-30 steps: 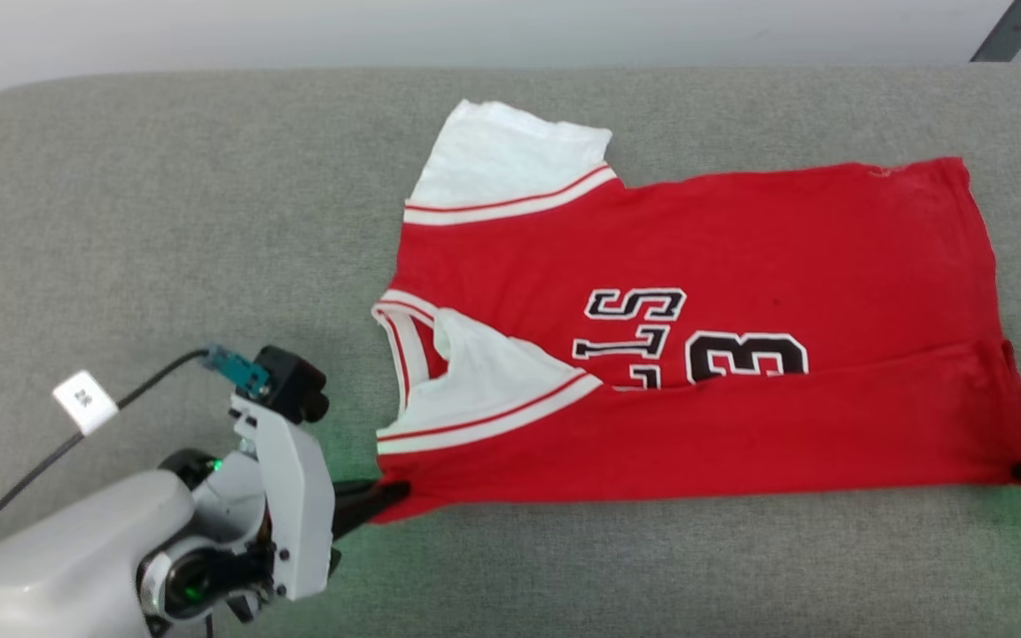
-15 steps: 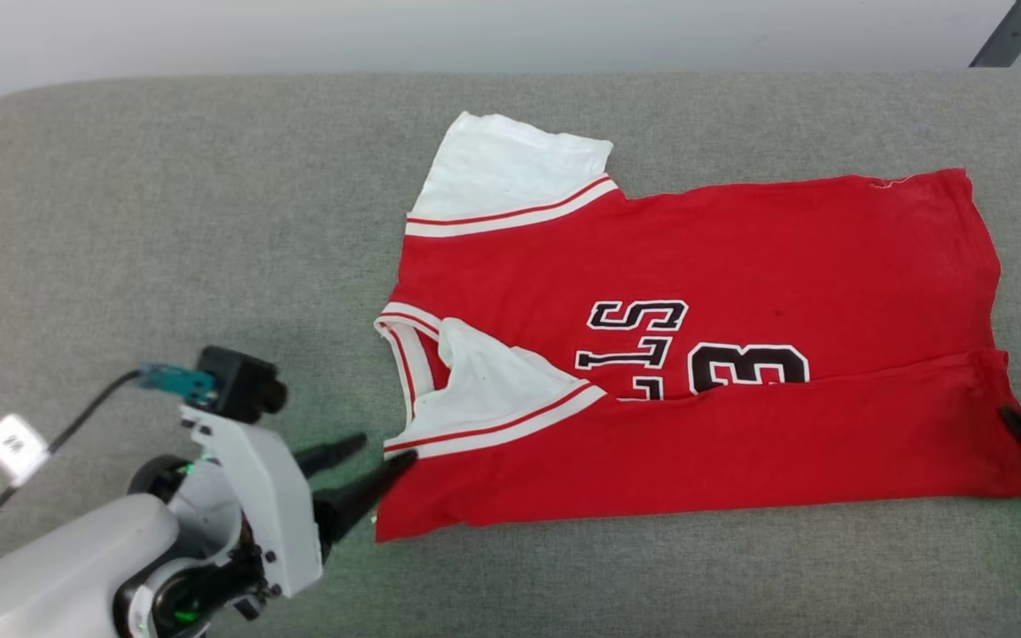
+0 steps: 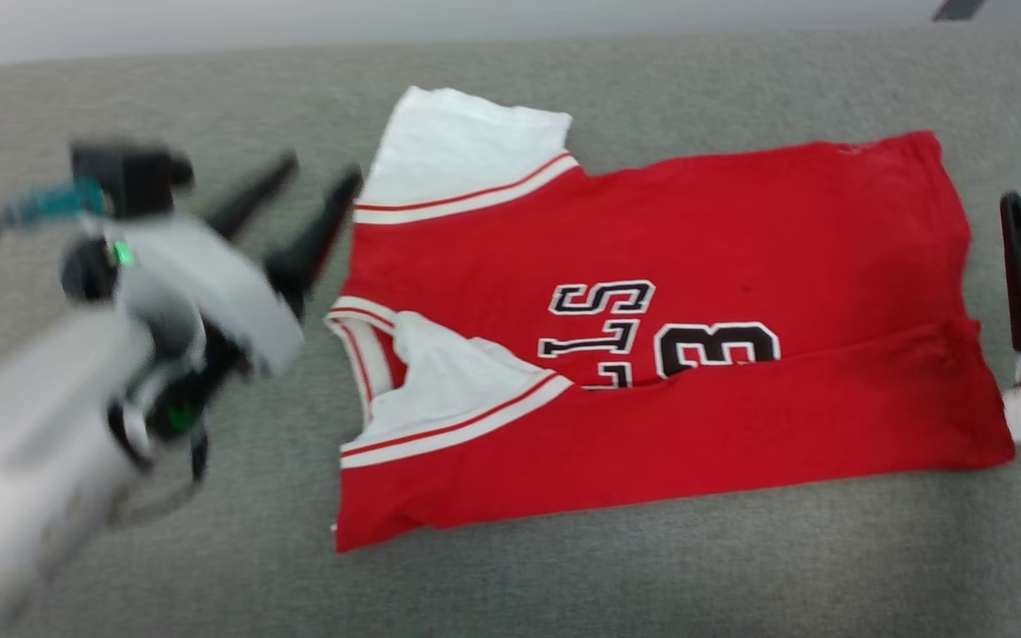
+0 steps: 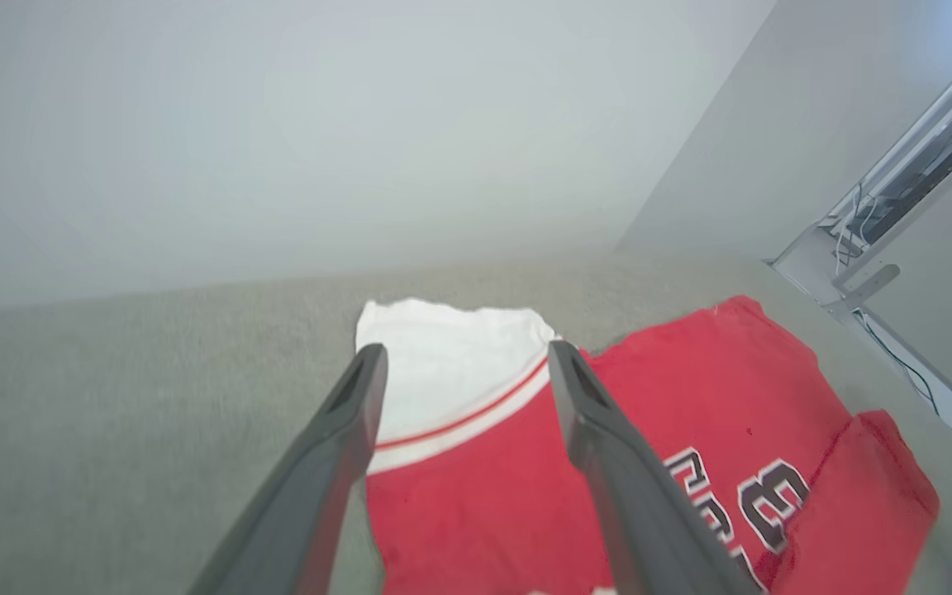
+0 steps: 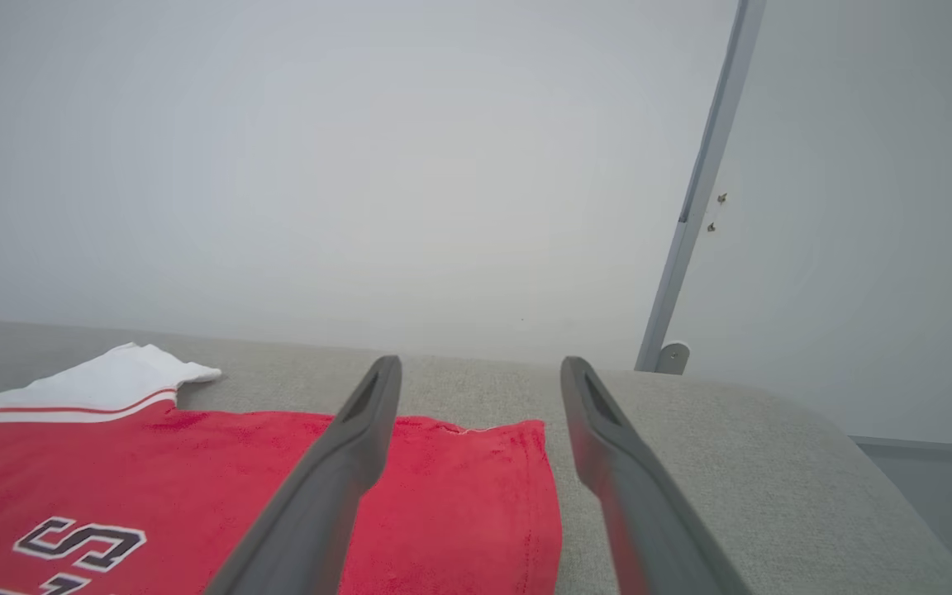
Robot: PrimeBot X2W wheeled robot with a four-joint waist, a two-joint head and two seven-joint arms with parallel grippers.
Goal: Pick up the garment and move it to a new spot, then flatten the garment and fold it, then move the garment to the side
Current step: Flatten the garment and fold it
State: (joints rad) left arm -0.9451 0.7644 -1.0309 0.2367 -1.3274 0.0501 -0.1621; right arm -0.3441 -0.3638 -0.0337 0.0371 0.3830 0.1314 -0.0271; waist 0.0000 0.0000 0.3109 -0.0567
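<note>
My left arm [image 3: 32, 425] is smeared by blur in the head view. Its casing and cable are hard to make out, and the frame's corner cuts off its lower end. My left gripper [image 3: 315, 173] is spread wide and empty, fingers just beside the white sleeve [image 3: 466, 146]. I cannot tell whether they brush it. The garment [image 3: 652, 354] lies flat on the grey cushion [image 3: 564, 585], its near strip folded up over the black lettering [image 3: 617, 328], hiding the lower part. My right gripper [image 5: 480, 368] is cut off at the head view's right edge. Its wrist view shows it agape, gripping nothing, just beside the garment's right edge.
</note>
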